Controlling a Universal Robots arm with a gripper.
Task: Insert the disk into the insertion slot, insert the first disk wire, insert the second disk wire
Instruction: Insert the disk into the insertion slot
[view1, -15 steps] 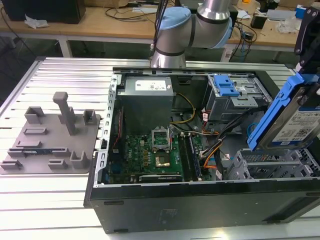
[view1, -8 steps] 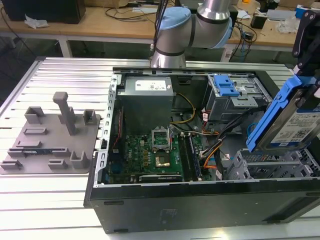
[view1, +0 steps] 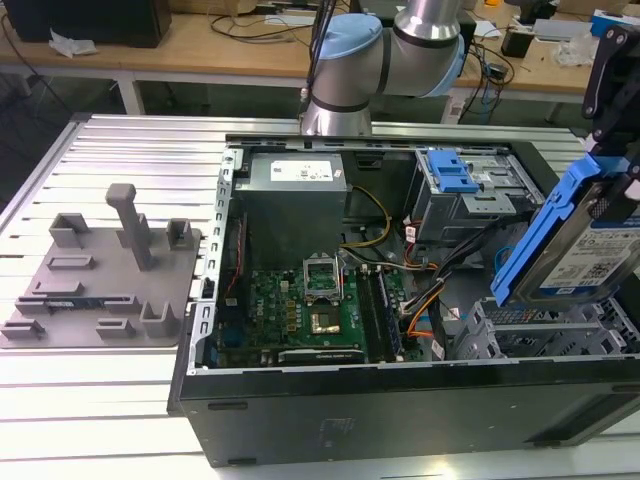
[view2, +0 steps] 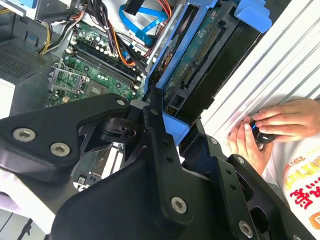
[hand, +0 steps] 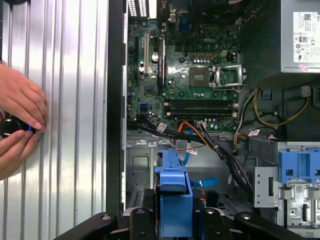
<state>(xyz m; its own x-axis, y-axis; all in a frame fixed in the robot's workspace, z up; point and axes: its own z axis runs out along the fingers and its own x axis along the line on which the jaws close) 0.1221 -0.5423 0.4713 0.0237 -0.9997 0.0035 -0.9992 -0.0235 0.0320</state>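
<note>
**Robotics laboratory or workshop.** A slotted aluminium table (view1: 110, 140) carries an opened desktop computer case (view1: 400, 410) with its motherboard (view1: 300, 310) exposed. Near the table's edge on the exterior view's left lies a grey fixture plate (view1: 100, 290) of moulded holders. An industrial robot arm (view1: 350, 60) rises at the table's far edge. Beyond it stand wooden tables (view1: 200, 55) strewn with cables (view1: 250, 25) and equipment.
</note>
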